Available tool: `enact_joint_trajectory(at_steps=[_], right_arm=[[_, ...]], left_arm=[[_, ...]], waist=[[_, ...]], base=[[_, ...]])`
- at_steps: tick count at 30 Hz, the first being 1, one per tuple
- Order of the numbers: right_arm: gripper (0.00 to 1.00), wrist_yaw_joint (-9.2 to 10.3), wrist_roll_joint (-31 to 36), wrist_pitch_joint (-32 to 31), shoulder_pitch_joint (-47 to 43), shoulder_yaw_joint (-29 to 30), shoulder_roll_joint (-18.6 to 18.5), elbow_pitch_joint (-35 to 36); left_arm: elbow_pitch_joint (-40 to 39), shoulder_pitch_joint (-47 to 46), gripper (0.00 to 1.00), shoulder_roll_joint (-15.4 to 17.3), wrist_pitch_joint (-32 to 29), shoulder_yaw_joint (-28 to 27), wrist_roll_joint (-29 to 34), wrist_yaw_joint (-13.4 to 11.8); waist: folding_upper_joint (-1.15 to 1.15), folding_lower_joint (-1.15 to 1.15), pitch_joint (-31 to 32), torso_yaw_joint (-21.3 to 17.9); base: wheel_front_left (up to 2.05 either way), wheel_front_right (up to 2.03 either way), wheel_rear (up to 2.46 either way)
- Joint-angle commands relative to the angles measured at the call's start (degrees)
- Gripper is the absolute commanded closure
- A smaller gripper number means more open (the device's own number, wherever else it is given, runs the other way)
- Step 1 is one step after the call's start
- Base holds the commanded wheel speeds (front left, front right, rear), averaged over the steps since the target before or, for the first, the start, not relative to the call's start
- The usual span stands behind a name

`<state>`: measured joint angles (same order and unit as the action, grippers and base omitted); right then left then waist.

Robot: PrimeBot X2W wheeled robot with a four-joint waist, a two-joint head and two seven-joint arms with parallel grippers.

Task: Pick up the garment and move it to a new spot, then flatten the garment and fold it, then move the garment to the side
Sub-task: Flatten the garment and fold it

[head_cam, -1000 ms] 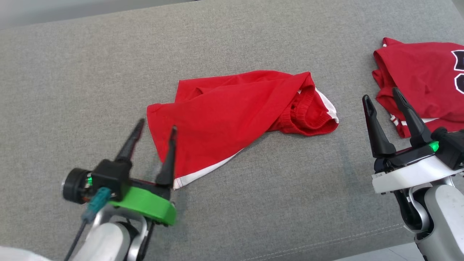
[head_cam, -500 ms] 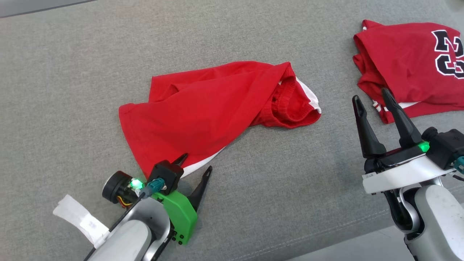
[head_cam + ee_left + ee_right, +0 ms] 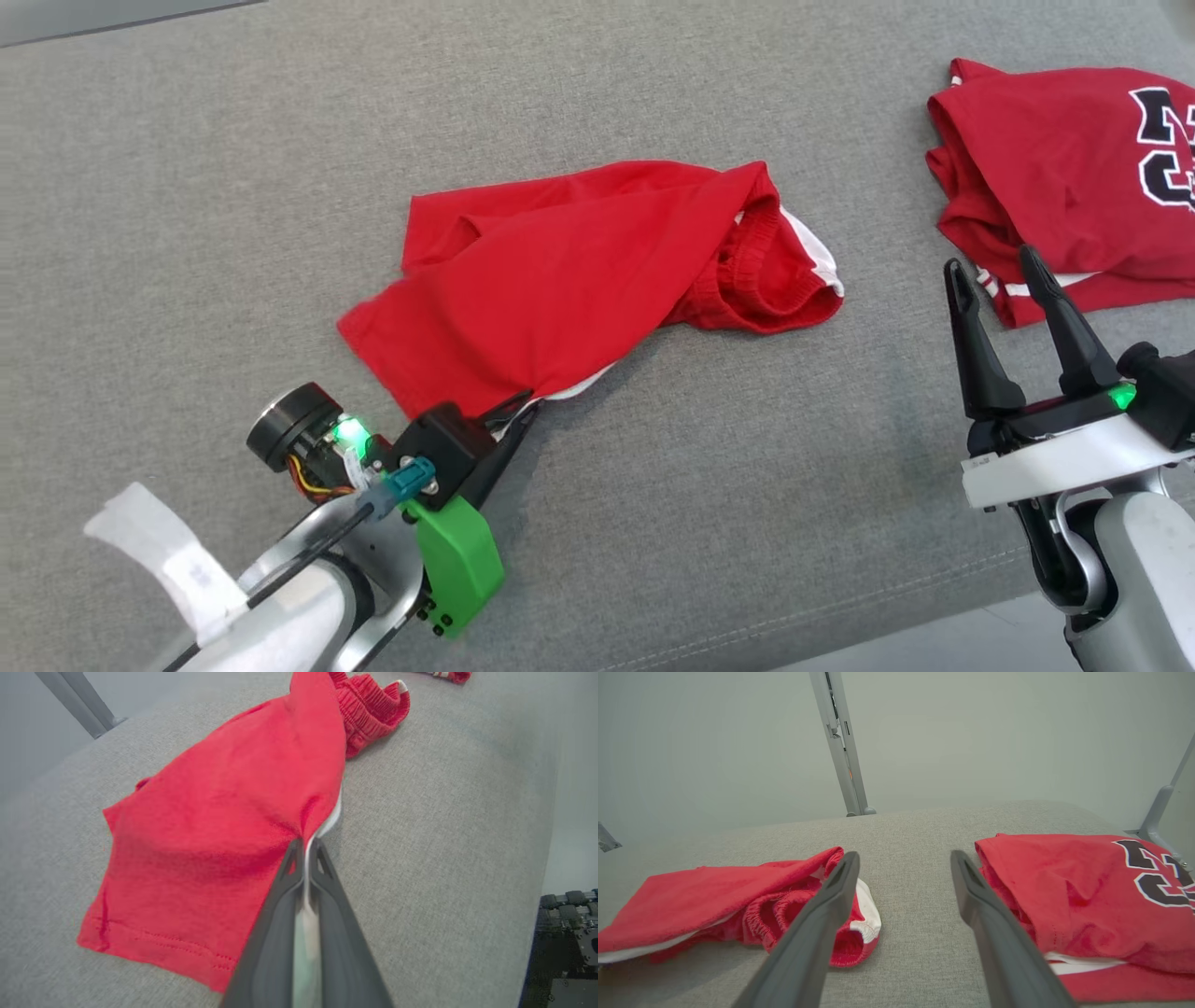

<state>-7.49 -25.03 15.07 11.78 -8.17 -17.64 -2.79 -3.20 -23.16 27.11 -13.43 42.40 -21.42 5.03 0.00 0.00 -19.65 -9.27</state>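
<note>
Pinching garment (image 3: 560, 289) hem, left hand (image 3: 525, 406) low.

Rumpled red shorts (image 3: 560, 280) with white trim lie on grey upholstery (image 3: 233, 187).

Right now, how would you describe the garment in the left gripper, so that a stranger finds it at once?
Two red garments lie on the wide grey cushion. The one meant is the crumpled red shorts near the middle, a white-trimmed corner pinched in the left gripper. Unlike the red jersey at the right, it has an elastic waistband and no black lettering.
</note>
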Motion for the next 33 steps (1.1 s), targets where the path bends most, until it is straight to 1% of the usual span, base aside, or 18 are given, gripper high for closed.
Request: enact_joint_trajectory(at_steps=[1, 3, 5, 8, 11, 14, 16, 18, 19, 22, 23, 25, 27, 29, 33], right_arm=[[0.00, 0.02, 0.15, 0.20, -0.91, 0.39, -0.36, -0.11], [0.00, 0.01, 0.21, 0.20, -1.29, 0.60, -0.32, -0.25], [0.00, 0.01, 0.24, 0.20, -1.46, 0.94, -0.33, -0.25], [0.00, 0.02, 0.06, 0.20, -2.07, 1.27, -0.32, -0.17], [0.00, 0.01, -0.17, 0.20, -2.11, 1.32, -0.47, -0.24], [0.00, 0.02, -0.44, 0.20, -1.87, 1.20, -0.62, -0.18], [0.00, 0.02, -0.71, 0.20, -1.25, 0.90, -0.66, -0.13], [0.00, 0.01, -0.86, 0.20, -0.54, 0.66, -0.64, -0.22], [0.00, 0.02, -0.98, 0.20, -0.29, 0.54, -0.53, -0.29], [0.00, 0.01, -1.32, 0.20, 0.59, 0.07, -0.15, -0.75], [0.00, 0.01, -1.47, 0.20, 0.86, -0.13, -0.04, -0.84], [0.00, 0.02, -1.72, 0.20, 1.33, -0.52, 0.24, -1.31], [0.00, 0.02, -1.98, 0.20, 1.92, -1.09, 0.47, -1.61], [0.00, 0.01, -2.12, 0.20, 2.38, -1.53, 0.65, -1.86], [0.00, 0.01, -2.64, 0.20, 3.40, -2.52, 0.84, -2.68]], left_arm=[[-3.35, 0.38, 1.00, 1.44, -1.45, -0.03, -0.19, 0.08], [-9.08, 0.91, 1.00, 3.68, -4.01, -0.43, 0.30, -0.61], [-14.65, 1.74, 1.00, 5.24, -6.05, -0.78, -0.14, -1.18], [-21.71, 2.33, 1.00, 7.11, -8.46, -2.05, -0.01, -2.93], [-26.26, 2.69, 1.00, 8.53, -9.81, -4.28, 0.38, -5.28], [-27.75, 3.01, 1.00, 9.44, -10.04, -6.81, -0.24, -7.38], [-26.60, 3.33, 1.00, 9.63, -9.57, -8.33, -1.27, -8.32], [-24.40, 3.05, 1.00, 8.65, -8.06, -9.91, -2.88, -9.01], [-22.61, 2.82, 1.00, 8.56, -7.39, -10.57, -3.24, -9.06], [-16.83, 1.26, 1.00, 6.80, -4.13, -12.47, -5.59, -9.00], [-14.43, 0.72, 1.00, 6.31, -3.29, -12.90, -6.15, -8.81], [-9.95, -0.58, 1.00, 4.30, -1.01, -13.69, -7.55, -8.34], [-4.48, -2.20, 1.00, 3.26, 0.71, -14.40, -8.54, -7.82], [0.42, -3.93, 1.00, 1.23, 2.87, -15.05, -9.87, -7.00], [10.83, -7.05, 1.00, -1.40, 6.13, -15.45, -11.26, -5.30]], waist=[[0.00, 0.00, 1.34, 1.50], [0.00, 0.00, 1.88, 2.19], [0.00, 0.00, 2.31, 2.79], [0.00, 0.00, 2.65, 3.64], [0.00, 0.00, 2.72, 4.04], [0.00, 0.00, 2.45, 4.11], [0.00, 0.00, 1.92, 3.80], [0.00, 0.00, 1.24, 3.29], [0.00, 0.00, 0.93, 2.95], [0.00, 0.00, -0.30, 1.77], [0.00, 0.00, -0.67, 1.32], [0.00, 0.00, -1.43, 0.52], [0.00, 0.00, -2.22, -0.29], [0.00, 0.00, -2.93, -0.95], [0.00, 0.00, -3.87, -1.82]], base=[[0.00, 0.00, 0.00], [0.00, 0.00, 0.00], [0.00, 0.00, 0.00], [0.00, 0.00, 0.00], [0.00, 0.00, 0.00], [0.00, 0.00, 0.00], [0.00, 0.00, 0.00], [0.00, 0.00, 0.00], [0.00, 0.00, 0.00], [0.00, 0.00, 0.00], [0.00, 0.00, 0.00], [0.00, 0.00, 0.00], [0.00, 0.00, 0.00], [0.00, 0.00, 0.00], [0.00, 0.00, 0.00]])
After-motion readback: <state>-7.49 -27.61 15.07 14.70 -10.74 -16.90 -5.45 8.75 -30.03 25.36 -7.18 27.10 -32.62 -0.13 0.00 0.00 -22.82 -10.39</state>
